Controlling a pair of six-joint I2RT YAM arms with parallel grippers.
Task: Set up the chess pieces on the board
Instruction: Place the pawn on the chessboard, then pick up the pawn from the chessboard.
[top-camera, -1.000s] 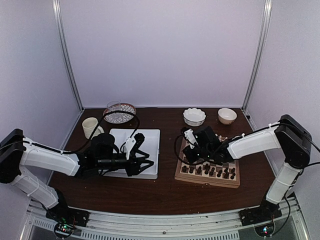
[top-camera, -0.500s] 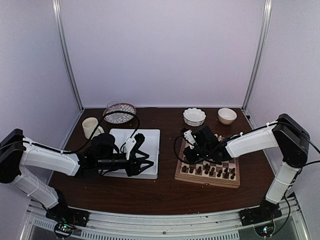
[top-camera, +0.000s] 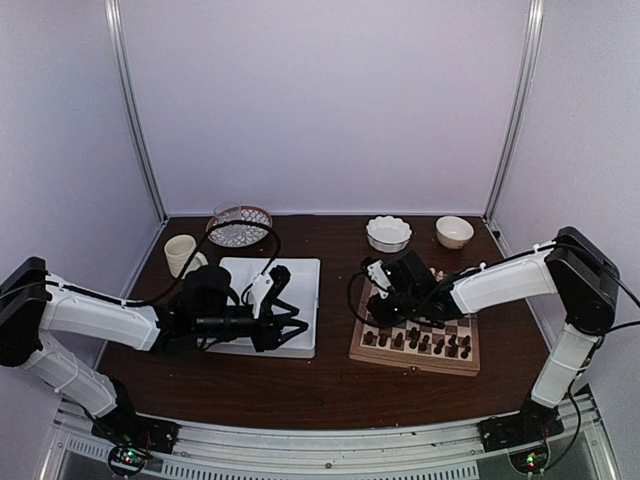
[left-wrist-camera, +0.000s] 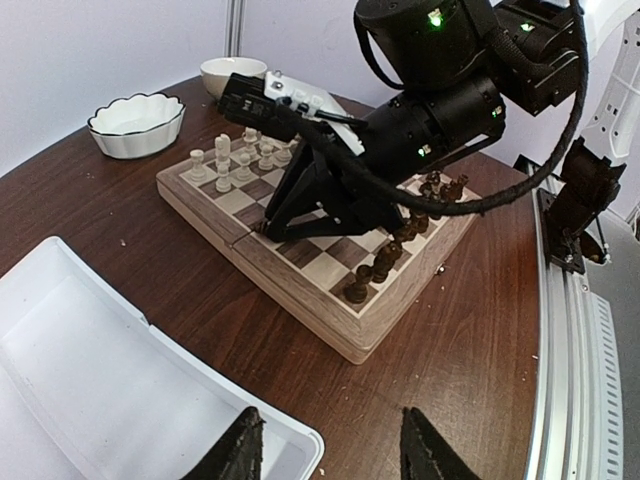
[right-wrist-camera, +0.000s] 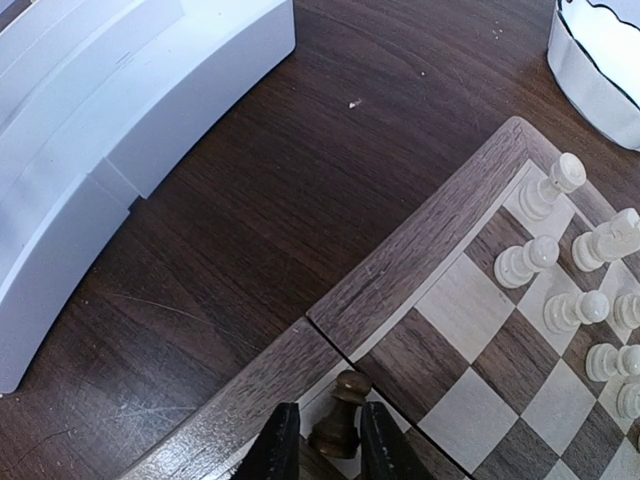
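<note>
The chessboard (top-camera: 400, 361) lies right of centre, with several dark brown chessmen (top-camera: 416, 340) on its near rows. My right gripper (top-camera: 379, 311) is low over the board's left edge. In the right wrist view it (right-wrist-camera: 330, 447) is part open around a dark pawn (right-wrist-camera: 340, 412), which stands upright on a light square by the tan border (right-wrist-camera: 430, 250). Cream chessmen (right-wrist-camera: 560, 290) stand farther along. My left gripper (top-camera: 287, 326) is open and empty above the white tray's corner (left-wrist-camera: 290, 440). Its view shows the board (left-wrist-camera: 300, 290) and dark chessmen (left-wrist-camera: 358, 288).
A white divided tray (top-camera: 290, 275) lies left of the board. A scalloped white bowl (top-camera: 388, 232) and a small cream bowl (top-camera: 454, 231) stand behind the board. A cream cup (top-camera: 181, 252) and a glass dish (top-camera: 240, 224) stand at the back left.
My right gripper has opened slightly over the board's left edge. The left arm has not moved.
</note>
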